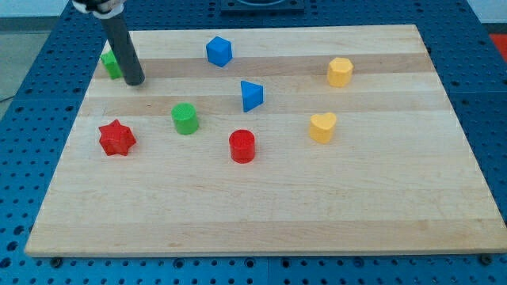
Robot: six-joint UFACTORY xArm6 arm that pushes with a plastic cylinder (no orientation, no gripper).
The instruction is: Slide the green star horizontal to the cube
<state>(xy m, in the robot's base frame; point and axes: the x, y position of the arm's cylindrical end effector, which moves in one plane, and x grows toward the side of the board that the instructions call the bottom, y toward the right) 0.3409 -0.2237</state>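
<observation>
While my tip (pixel 135 81) rests just right of the green star (pixel 112 64), partly hidden top-left on the surface (pixel 261 214), no pincer exists. Judged next: circle left, push toward the blue cube (pixel 219 51).

A lab bench: wooden board (pixel 261 214) on a blue perforated table (pixel 24 71).
</observation>
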